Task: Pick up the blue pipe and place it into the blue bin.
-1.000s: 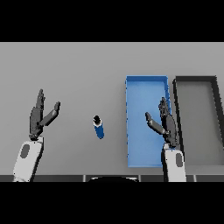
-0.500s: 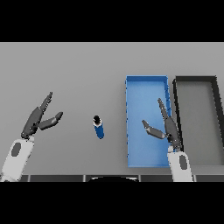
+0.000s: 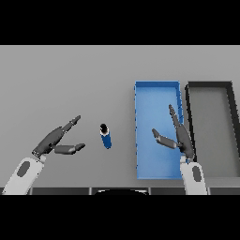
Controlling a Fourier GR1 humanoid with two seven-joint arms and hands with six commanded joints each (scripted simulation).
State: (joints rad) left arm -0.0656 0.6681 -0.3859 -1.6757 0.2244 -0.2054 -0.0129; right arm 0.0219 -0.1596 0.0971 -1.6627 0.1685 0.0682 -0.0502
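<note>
The blue pipe (image 3: 106,136) is seen lying on the grey surface (image 3: 70,79), apart from both hands. The blue bin (image 3: 157,96) is set at its 3 o'clock, and a dark bin (image 3: 209,86) is placed just beside that, farther toward 3 o'clock. The left hand (image 3: 55,142) is held at the pipe's 9 o'clock, fingers straight, thumb spread, nothing grasped. The right hand (image 3: 180,137) is raised over the blue bin's near half, fingers extended toward 12 o'clock, released and empty.

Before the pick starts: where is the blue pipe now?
In the head view, the blue pipe lies on the table, between the left hand and the blue bin.
</note>
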